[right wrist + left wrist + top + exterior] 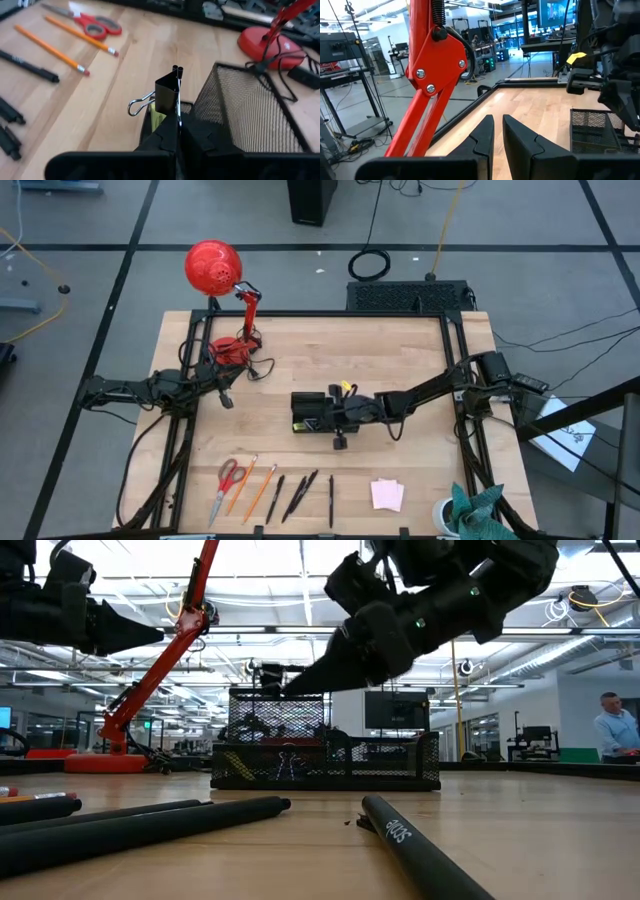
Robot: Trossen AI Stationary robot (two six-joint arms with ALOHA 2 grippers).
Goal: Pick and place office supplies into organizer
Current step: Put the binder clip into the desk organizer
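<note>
A black binder clip (167, 95) is being pinched flat between the fingers of the right pincer (178, 131), its wire loops sticking out to one side. The pincer is pressing together on the clip's body, evidently so that it hangs steady for a drop. Directly beneath it the organizer (312, 416), a black mesh tray, is sitting near the middle of the counter (420, 480), and a small yellow-green piece (158, 120) is already lying in the low compartment under the clip (beside the taller mesh bin). In my judgement the clip is being carried over that compartment for release.

The remaining supplies are lying in a row along the counter's near edge, well apart from the tray: red-handled scissors (229, 480), two orange pencils (252, 488), several dark pens (300, 494), and a pink sticky-note pad (387, 494) further right. None is being touched.

The left pincer (498, 137) is waiting by the red desk lamp (228, 310) at the counter's far left, holding nothing, its fingers standing only a narrow gap apart. A person (612, 725) is showing in the room beyond, clear of the work.
</note>
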